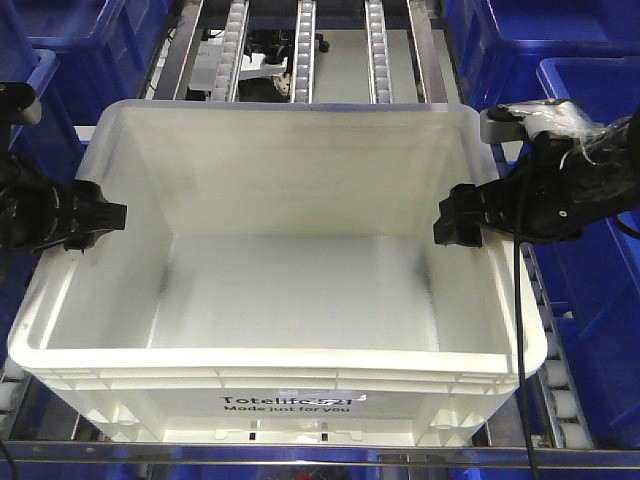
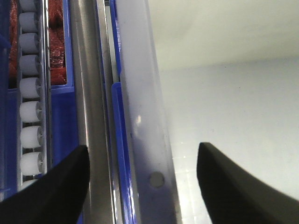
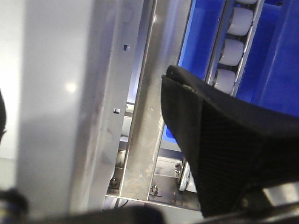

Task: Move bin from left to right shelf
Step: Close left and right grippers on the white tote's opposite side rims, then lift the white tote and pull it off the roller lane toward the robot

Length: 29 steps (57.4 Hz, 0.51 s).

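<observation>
bin: 1 white plastic bin (image 1: 285,365), empty, centred on the roller shelf, front wall against the front rail (image 1: 120,452); whether this is the left or right bay, cannot tell
handling: probably light since empty, but bulky; walls stiff, plastic smooth so likely slippery; long walls may flex if squeezed mid-span
where to grip: thick rolled rim (image 2: 140,116) on the 2 short sides, 1 arm each, level lift so it doesn't rack
left gripper (image 1: 105,215): at left rim, jaws wide, 1 finger outside the wall and 1 inside, not clamped
right gripper (image 1: 452,220): at right rim, jaws apart across the wall, no contact visible
count: 1 white bin, 2 grippers, 3 roller tracks (image 1: 305,50) visible behind the bin
blue bins (image 1: 590,200): on both sides, cropped, count unclear
risk: rim could slip if 1 side closes late
</observation>
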Motion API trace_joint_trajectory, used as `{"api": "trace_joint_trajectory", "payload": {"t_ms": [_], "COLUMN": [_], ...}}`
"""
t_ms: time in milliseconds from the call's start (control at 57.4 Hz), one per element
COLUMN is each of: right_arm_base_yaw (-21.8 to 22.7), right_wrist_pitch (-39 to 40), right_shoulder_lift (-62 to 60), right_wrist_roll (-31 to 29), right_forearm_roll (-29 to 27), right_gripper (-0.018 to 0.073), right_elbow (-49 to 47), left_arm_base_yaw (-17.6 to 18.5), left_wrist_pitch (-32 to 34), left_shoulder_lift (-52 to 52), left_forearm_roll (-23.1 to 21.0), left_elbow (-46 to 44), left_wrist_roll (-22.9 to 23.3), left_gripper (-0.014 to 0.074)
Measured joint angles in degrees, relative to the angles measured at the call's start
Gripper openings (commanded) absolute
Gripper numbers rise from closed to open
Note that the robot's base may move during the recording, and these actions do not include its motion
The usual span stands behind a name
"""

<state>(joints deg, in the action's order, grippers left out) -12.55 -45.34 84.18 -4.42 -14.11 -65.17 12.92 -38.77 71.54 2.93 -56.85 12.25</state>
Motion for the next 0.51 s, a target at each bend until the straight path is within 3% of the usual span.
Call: {"api": "trace_joint_trajectory", "payload": {"t_ms": [505], "right_arm_base_yaw": [0.00], "right_wrist_pitch": [0.22], "right_shoulder_lift": [0.48], "right_wrist_roll": [0.00], "right_forearm_roll": [-0.06], "right_gripper": [0.0588], "right_elbow": [-0.05], "left_arm_base_yaw": [0.00], "left_wrist_pitch": [0.47], "left_shoulder_lift": [1.75], "left_forearm_roll": [0.00], "left_elbow": [0.00], "left_wrist_roll": [-0.16], "left_gripper": [0.0428]}}
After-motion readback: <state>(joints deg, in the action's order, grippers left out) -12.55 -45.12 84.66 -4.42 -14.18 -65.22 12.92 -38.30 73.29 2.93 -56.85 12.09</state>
